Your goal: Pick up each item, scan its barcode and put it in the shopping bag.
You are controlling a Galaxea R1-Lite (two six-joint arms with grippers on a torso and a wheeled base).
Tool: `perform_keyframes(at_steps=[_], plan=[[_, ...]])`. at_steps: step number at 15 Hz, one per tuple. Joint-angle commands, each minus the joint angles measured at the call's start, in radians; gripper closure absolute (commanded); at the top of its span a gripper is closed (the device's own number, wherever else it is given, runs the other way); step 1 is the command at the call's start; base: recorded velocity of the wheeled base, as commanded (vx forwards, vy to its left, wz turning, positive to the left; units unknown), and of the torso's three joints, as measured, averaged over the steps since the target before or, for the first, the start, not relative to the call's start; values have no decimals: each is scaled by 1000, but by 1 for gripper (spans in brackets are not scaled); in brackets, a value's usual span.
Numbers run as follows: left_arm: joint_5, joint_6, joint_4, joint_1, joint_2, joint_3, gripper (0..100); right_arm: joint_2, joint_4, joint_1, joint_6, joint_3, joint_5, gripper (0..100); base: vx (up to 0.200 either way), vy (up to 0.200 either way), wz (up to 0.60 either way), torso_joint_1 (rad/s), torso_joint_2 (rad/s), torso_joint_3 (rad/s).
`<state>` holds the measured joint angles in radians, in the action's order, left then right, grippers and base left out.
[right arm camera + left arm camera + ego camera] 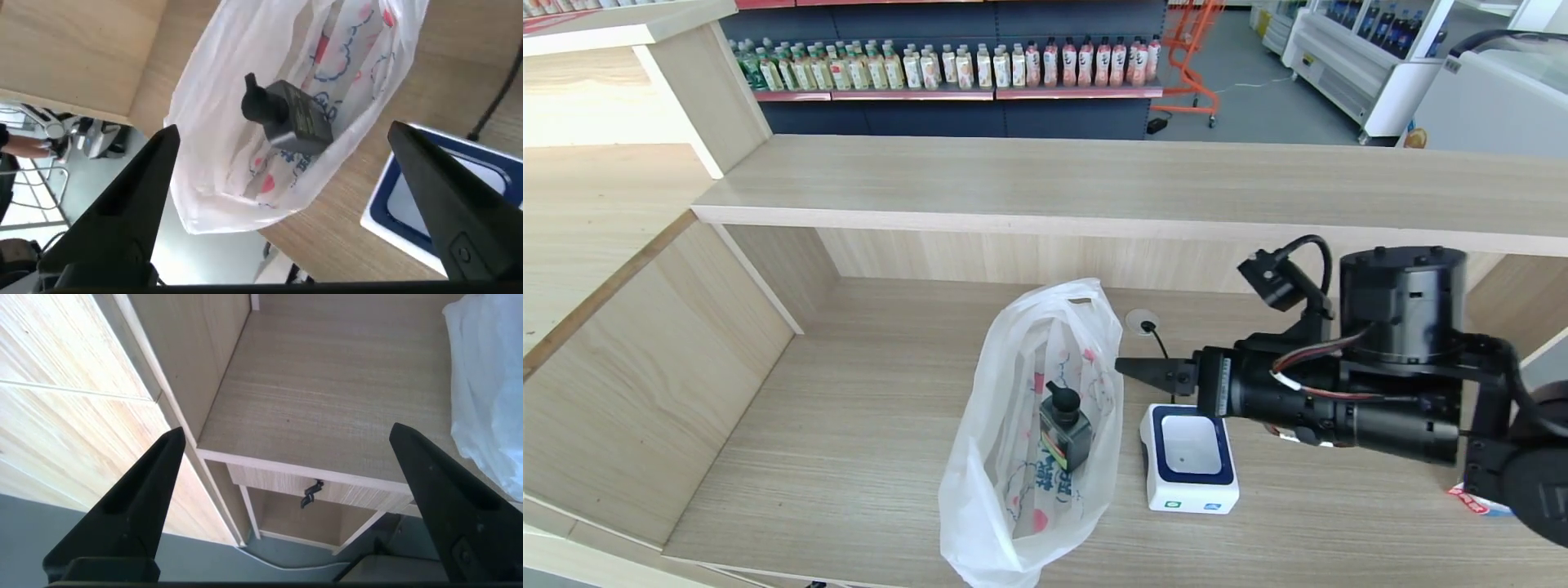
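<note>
Dark bottle already in the shopping bag; both grippers open, nothing held.

Head view: the white shopping bag [980, 490] lies mouth-open at lower centre of the frame on the tabletop [849, 425], with the black-capped dark bottle [1063, 425] inside it. The scanner [1188, 445] sits just right of the bag. The right gripper [1131, 369] hovers centre right, above the scanner's far end, its tip near the bag's side; its fingers are spread wide and empty. The left gripper [288, 431] is likewise wide apart and empty, over the tabletop's front edge.
</note>
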<state>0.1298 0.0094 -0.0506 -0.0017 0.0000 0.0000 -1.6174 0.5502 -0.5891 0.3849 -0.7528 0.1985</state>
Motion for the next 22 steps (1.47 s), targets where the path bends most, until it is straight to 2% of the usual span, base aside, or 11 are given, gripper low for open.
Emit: perform_keyframes(at_steps=[1,3,7,12,15,19,22], plan=[[1,0,0,0,2,0,0,360,-213,149,-107,132,-4,0,0,0,0,0,0,0],[1,0,0,0,2,0,0,505,-383,230,-147,136,-5,0,0,0,0,0,0,0],[1,0,0,0,2,0,0,588,-487,396,-161,150,-2,0,0,0,0,0,0,0],[1,-2,0,0,2,0,0,580,-515,414,-161,136,-2,0,0,0,0,0,0,0],[1,1,0,0,2,0,0,576,-516,414,-161,141,-1,0,-200,0,0,7,2,1],[1,0,0,0,2,0,0,571,-516,427,-159,142,-5,0,0,0,0,0,0,0],[1,0,0,0,2,0,0,568,-516,462,-159,136,-4,0,0,-200,0,12,5,1]])
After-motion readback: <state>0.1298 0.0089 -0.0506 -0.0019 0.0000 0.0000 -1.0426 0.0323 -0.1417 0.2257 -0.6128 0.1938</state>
